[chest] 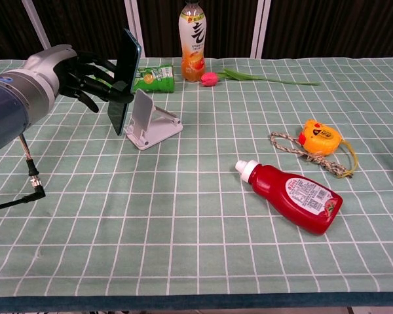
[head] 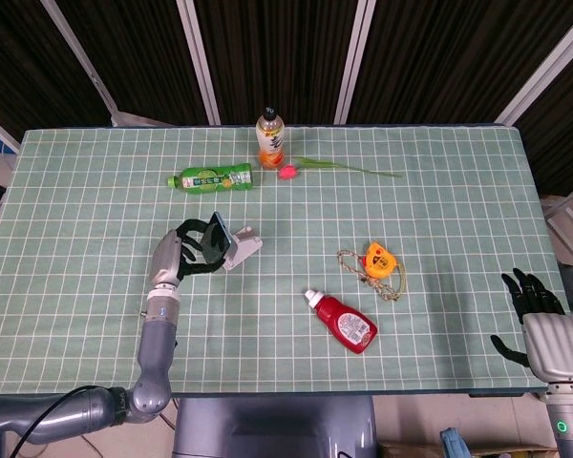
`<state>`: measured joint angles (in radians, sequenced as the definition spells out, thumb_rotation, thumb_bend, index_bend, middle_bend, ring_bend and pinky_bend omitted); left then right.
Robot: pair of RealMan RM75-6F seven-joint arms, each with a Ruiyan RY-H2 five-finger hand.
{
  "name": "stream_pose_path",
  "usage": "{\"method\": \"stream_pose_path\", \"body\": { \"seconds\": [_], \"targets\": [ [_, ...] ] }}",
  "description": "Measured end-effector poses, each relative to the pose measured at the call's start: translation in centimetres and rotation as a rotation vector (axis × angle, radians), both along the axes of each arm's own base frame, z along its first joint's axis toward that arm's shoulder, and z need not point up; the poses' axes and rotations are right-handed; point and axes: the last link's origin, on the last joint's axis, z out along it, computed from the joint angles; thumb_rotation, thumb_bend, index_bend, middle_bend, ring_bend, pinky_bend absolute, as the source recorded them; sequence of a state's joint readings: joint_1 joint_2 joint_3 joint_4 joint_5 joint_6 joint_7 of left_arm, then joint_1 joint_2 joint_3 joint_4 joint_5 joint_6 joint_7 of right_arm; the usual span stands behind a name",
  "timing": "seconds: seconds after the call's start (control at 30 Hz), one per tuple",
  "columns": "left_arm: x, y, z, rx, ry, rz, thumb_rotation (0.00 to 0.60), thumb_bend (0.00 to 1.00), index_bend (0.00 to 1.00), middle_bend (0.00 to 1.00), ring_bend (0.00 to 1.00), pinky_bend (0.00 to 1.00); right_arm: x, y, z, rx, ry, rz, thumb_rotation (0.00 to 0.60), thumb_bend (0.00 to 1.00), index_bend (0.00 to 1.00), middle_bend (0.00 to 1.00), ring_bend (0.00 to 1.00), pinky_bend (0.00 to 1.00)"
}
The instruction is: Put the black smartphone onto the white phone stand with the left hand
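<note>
My left hand point(head: 177, 256) point(chest: 75, 75) grips the black smartphone point(head: 216, 239) point(chest: 124, 78), which stands nearly upright on its edge in the air. It hangs just to the left of the white phone stand point(head: 239, 246) point(chest: 149, 124), close beside the stand's raised back plate. I cannot tell whether phone and stand touch. The stand carries nothing on its shelf. My right hand point(head: 537, 315) rests at the table's near right corner, fingers spread, holding nothing.
A green bottle point(head: 212, 177) point(chest: 147, 78) lies behind the stand. An orange drink bottle point(head: 270, 138) point(chest: 192, 25) stands at the back beside a pink flower point(head: 288, 172) point(chest: 211, 78). A red ketchup bottle point(head: 345, 322) point(chest: 293, 195) and an orange tape measure point(head: 379, 260) point(chest: 318, 137) lie to the right.
</note>
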<state>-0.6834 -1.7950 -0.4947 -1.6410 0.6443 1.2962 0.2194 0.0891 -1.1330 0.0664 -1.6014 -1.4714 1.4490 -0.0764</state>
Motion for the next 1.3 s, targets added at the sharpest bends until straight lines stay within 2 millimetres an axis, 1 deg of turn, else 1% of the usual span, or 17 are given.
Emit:
{"method": "stream_pose_path", "body": {
  "seconds": [0.27, 0.5, 0.9, 1.3],
  "targets": [
    [0.2, 0.1, -0.1, 0.009, -0.036, 0.024, 0.6, 0.24, 0.5, 0.59, 0.45, 0.55, 0.0, 0.0, 0.0, 0.001, 0.001, 0.0, 0.6, 0.31, 0.05, 0.0, 0.0, 0.18],
    [0.0, 0.6, -0.3, 0.011, -0.121, 0.071, 0.6, 0.24, 0.49, 0.59, 0.45, 0.55, 0.0, 0.0, 0.0, 0.002, 0.0, 0.0, 0.6, 0.31, 0.05, 0.0, 0.0, 0.18],
    [-0.6, 1.5, -1.1, 0.007, -0.147, 0.078, 0.6, 0.24, 0.49, 0.59, 0.45, 0.55, 0.0, 0.0, 0.0, 0.002, -0.001, 0.0, 0.6, 0.31, 0.05, 0.0, 0.0, 0.18],
    [-1.1, 2.0, -1.9, -0.017, -0.166, 0.093, 0.6, 0.24, 0.49, 0.59, 0.45, 0.55, 0.0, 0.0, 0.0, 0.003, -0.002, -0.001, 0.6, 0.31, 0.05, 0.0, 0.0, 0.18]
  ]
}}
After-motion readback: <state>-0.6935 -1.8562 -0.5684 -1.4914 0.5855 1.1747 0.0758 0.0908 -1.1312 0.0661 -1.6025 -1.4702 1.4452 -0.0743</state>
